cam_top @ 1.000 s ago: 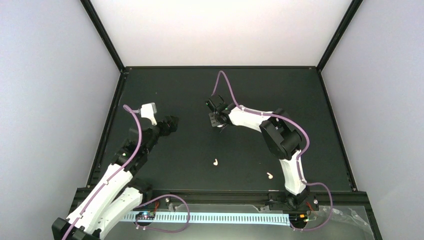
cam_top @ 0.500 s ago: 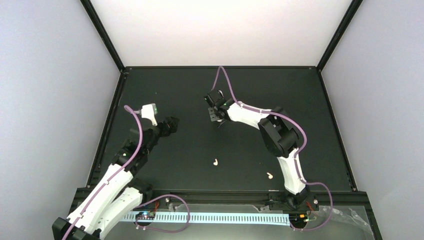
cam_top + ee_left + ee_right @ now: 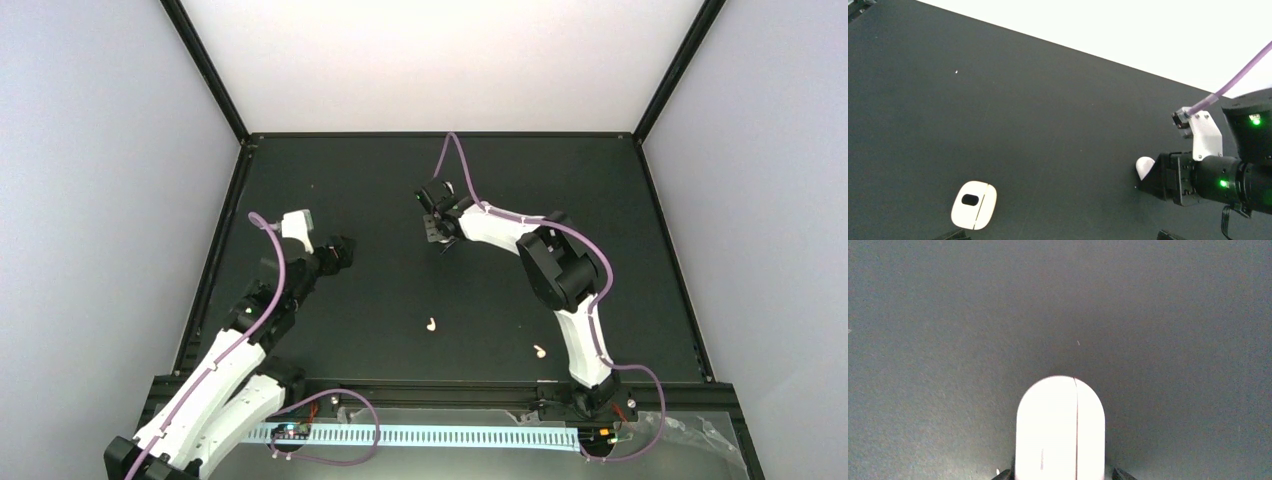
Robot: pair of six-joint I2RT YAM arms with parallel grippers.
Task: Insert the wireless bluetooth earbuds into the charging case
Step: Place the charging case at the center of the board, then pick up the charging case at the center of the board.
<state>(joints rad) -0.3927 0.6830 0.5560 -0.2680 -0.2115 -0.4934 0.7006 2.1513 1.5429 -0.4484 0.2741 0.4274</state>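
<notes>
The right gripper reaches out over the black table with the charging case between its fingers. The case's lid is closed and its rounded end pokes out past the fingertips. The jaws stand partly apart on either side of the case, but only the very tips show, so I cannot tell whether the pads press on it.

The two wireless bluetooth earbuds lie on the table well behind this gripper, towards the arm bases and apart from each other.

The left gripper is spread wide and holds nothing. A small pale rounded piece with a dark oval spot lies just ahead of its left fingertip.
</notes>
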